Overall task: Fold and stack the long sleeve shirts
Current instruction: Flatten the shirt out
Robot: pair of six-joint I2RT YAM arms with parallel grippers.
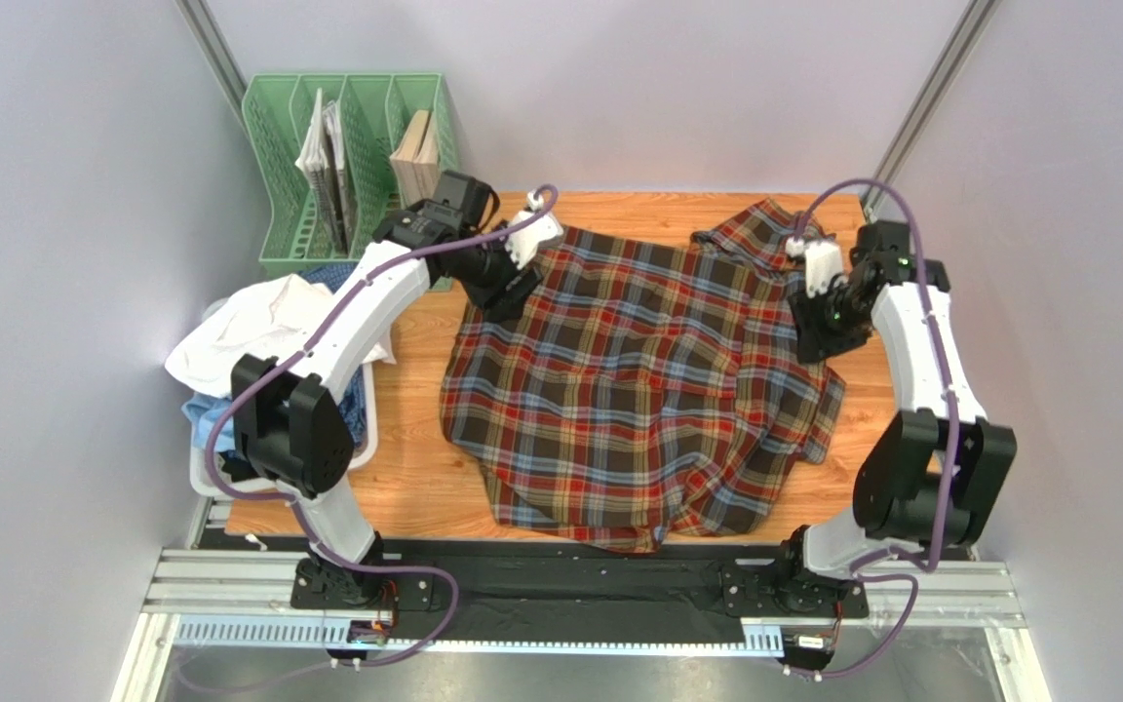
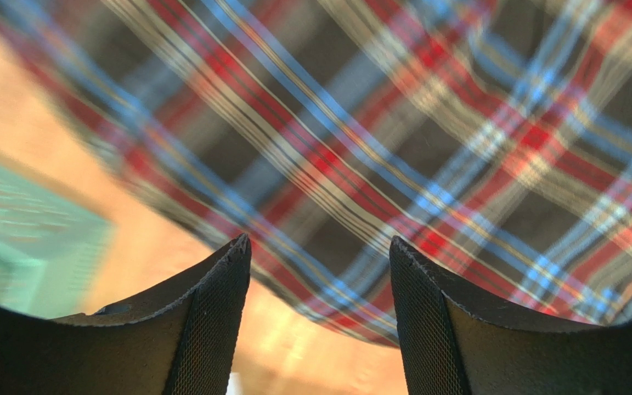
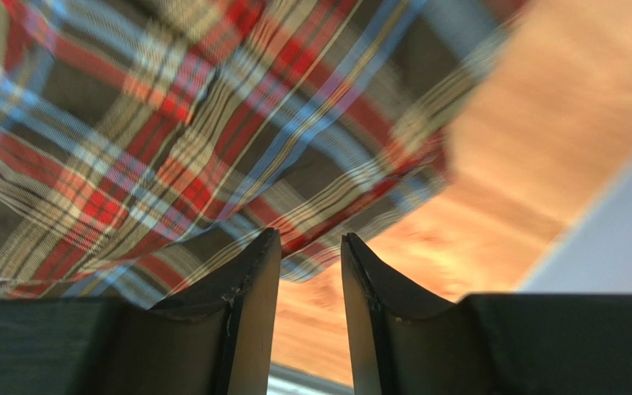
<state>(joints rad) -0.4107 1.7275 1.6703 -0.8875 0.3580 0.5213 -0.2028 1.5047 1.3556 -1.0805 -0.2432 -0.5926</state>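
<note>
Tartan shirt [image 1: 626, 395] lies spread across the worktop [image 1: 414, 468], its hem rumpled at the near edge. Left jaws stand wide, right jaws narrow, both empty over its side edges. In the blurred wrist views they seem barely past the cloth's edge; closing there could miss it or bunch it.

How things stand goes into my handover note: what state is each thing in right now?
Tartan shirt: unfolded, spread rumpled on the table.
White shirt: crumpled heap on top of the basket.
Light blue shirt: bunched in the basket, under the white one.
Left claw: open, empty, over the tartan shirt's edge.
Right claw: narrowly open, empty, over the shirt's edge.
Green file rack: upright, holding booklets.
</note>
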